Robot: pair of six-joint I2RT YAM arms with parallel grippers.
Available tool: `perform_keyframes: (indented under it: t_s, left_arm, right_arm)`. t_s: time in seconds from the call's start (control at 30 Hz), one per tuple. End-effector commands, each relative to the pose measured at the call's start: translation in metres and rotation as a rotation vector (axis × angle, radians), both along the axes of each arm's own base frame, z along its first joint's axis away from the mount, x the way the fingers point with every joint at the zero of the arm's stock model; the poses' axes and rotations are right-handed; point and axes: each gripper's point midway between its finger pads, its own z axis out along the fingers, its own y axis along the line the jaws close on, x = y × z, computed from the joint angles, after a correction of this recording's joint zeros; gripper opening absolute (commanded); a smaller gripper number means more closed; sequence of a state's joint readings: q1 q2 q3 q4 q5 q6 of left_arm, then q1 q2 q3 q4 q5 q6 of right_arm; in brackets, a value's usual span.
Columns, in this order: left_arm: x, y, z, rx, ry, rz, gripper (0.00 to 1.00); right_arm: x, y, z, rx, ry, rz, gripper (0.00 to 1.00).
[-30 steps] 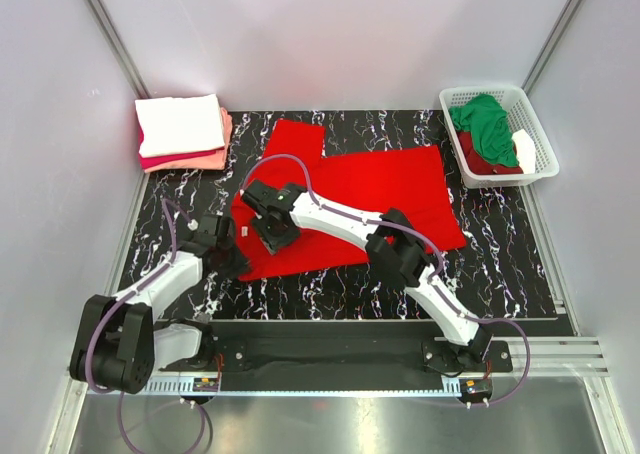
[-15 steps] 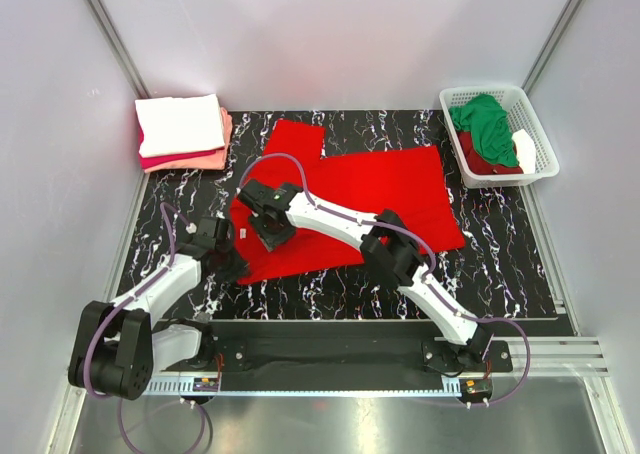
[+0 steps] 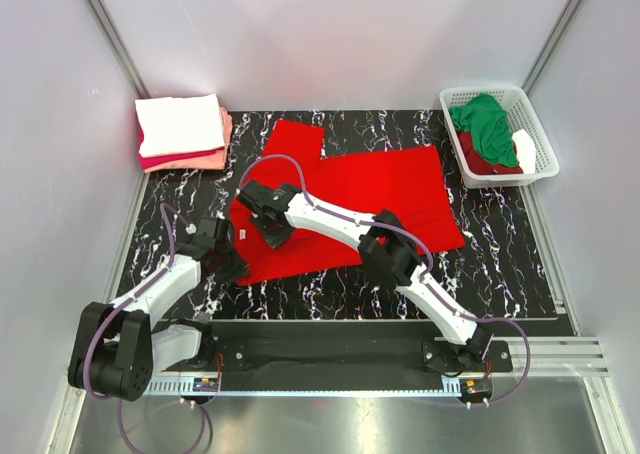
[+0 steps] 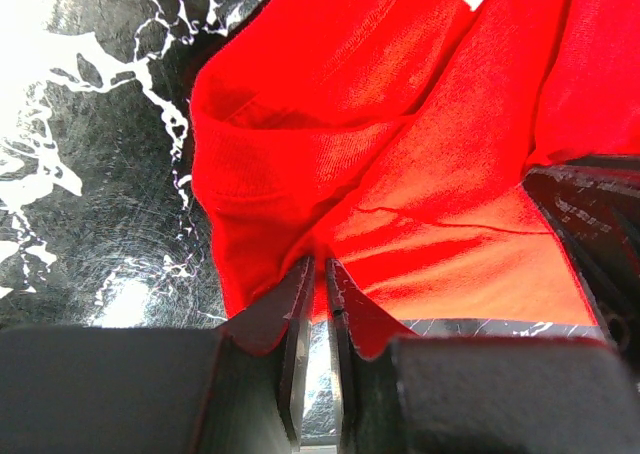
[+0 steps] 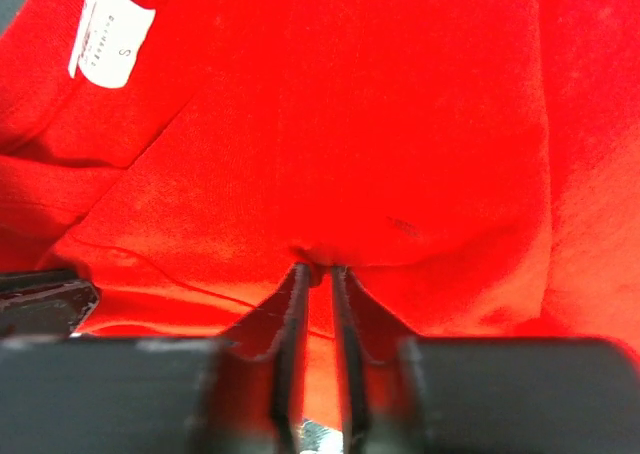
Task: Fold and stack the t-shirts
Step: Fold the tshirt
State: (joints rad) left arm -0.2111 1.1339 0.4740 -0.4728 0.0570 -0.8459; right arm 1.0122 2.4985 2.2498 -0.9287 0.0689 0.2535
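Observation:
A bright red t-shirt lies spread flat on the black marbled table, one sleeve pointing to the back. My left gripper sits at its near left corner, shut on the cloth edge, which puckers up between the jaws. My right gripper reaches across to the shirt's left part and is shut on a small pinch of the red cloth. A white neck label shows at the upper left of the right wrist view. More t-shirts lie folded in a stack, white on top of crimson and salmon pink.
A white lattice basket at the back right holds crumpled green, dark red and white cloth. Light grey walls close in the table on three sides. The right arm crosses low over the red shirt's near edge.
The right jaws have closed onto the red cloth, and the right gripper has shifted slightly to the left. The left gripper has kept its grip and barely moved.

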Motion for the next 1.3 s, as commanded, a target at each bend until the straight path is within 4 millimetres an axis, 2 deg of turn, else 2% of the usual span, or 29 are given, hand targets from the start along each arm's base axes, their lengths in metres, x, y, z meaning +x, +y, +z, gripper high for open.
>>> perform_keyframes:
  t_s: [0.0, 0.1, 0.23, 0.43, 0.73, 0.8, 0.83, 0.9, 0.93, 1.0, 1.13, 1.23, 1.27]
  left_arm:
    - [-0.022, 0.008, -0.012, 0.034, 0.075, -0.001, 0.17]
    - [-0.023, 0.009, -0.013, 0.037, 0.078, -0.003, 0.16]
    - [-0.023, 0.009, -0.013, 0.037, 0.080, -0.002, 0.16]
    - [-0.023, 0.009, -0.013, 0.036, 0.077, -0.002, 0.15]
    - [-0.023, 0.008, -0.013, 0.035, 0.079, -0.007, 0.14]
    - [-0.022, 0.008, -0.012, 0.034, 0.073, -0.007, 0.14]
    - [-0.022, 0.008, -0.012, 0.034, 0.073, -0.007, 0.14]
    - [-0.021, 0.008, -0.012, 0.035, 0.073, -0.005, 0.14]
    - [-0.021, 0.008, -0.012, 0.033, 0.071, -0.008, 0.14]
    - [-0.021, 0.007, -0.011, 0.031, 0.073, -0.008, 0.14]
    - [-0.017, 0.006, -0.003, 0.030, 0.061, -0.018, 0.13]
    - [-0.003, 0.006, 0.017, 0.040, 0.006, -0.033, 0.14]
    - [-0.002, 0.008, 0.023, 0.049, 0.001, -0.035, 0.16]
  right_arm:
    - [0.003, 0.004, -0.005, -0.004, -0.021, 0.010, 0.14]
    - [0.005, 0.003, -0.001, -0.010, -0.038, 0.012, 0.00]
    - [0.014, -0.003, 0.014, -0.022, -0.088, 0.003, 0.00]
    - [0.046, -0.017, 0.046, 0.026, -0.126, -0.058, 0.00]
    - [0.106, -0.050, 0.048, 0.104, -0.085, -0.196, 0.00]
    - [0.116, -0.052, 0.047, 0.123, -0.081, -0.214, 0.00]
    - [0.123, -0.055, 0.047, 0.138, -0.075, -0.226, 0.05]
    - [0.129, -0.054, 0.047, 0.167, -0.062, -0.231, 0.40]
    - [0.134, -0.056, 0.047, 0.179, -0.053, -0.242, 0.53]
    - [0.140, -0.055, 0.048, 0.204, -0.038, -0.243, 0.71]
    - [0.158, -0.068, 0.062, 0.238, -0.045, -0.299, 0.75]
    - [0.170, -0.089, 0.088, 0.263, -0.079, -0.346, 0.79]
    - [0.167, -0.099, 0.102, 0.264, -0.093, -0.357, 0.80]
